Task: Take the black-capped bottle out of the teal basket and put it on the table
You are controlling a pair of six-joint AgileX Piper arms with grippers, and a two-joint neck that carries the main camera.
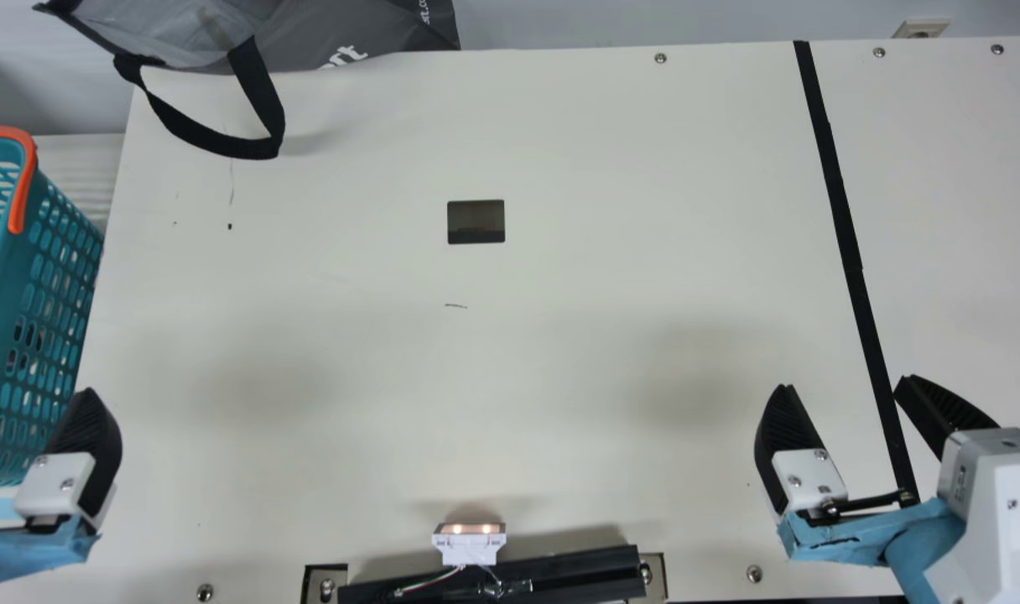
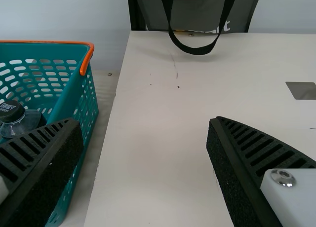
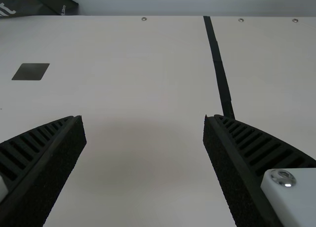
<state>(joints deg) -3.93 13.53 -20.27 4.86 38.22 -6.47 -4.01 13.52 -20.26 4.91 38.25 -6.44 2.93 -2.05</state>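
Outside the left fingers [image 1: 91, 432], black-capped bottle [image 2: 19, 120]

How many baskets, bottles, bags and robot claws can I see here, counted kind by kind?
Baskets: 1, the teal basket
Bottles: 1 in sight, the black-capped bottle, inside the basket
Bags: 1, the grey bag at the table's far edge
Claws: 2, the left claw and the right claw
Total: 5

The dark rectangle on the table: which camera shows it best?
The main view: the dark rectangle sits whole, near the middle. The right wrist view shows it whole but slanted, off to one side; the left wrist view cuts it off at the edge.
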